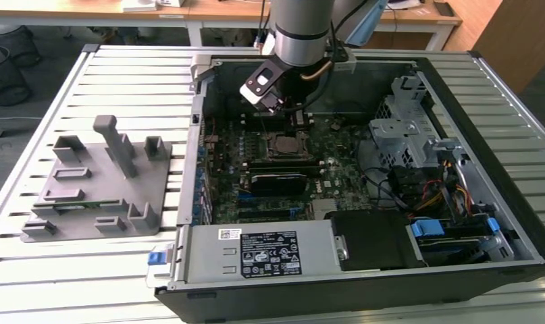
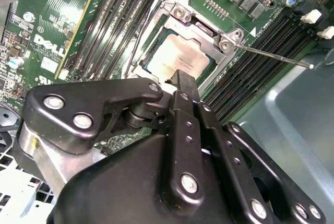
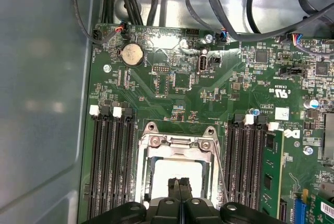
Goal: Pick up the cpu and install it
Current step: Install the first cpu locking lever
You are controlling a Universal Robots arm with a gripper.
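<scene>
- Here, in the exterior view, the gripper [image 1: 279,113] hangs upper centre inside the computer case [image 1: 344,295]; a grey fixture [image 1: 101,182] sits at the exterior view's left.
- In the second wrist view, the cpu [image 2: 169,54] lies flat in its socket [image 2: 180,12], with the fingers [image 2: 187,85] pressed together over it, clasping nothing.
- In the first wrist view, memory slots [image 3: 109,161] flank it.

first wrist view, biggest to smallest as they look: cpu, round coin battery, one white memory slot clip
1. cpu, largest, even with the end effector covering part of it
2. coin battery
3. white slot clip, smallest
All three sit on the same green board, so nearness to the camera barely skews the order.
</scene>
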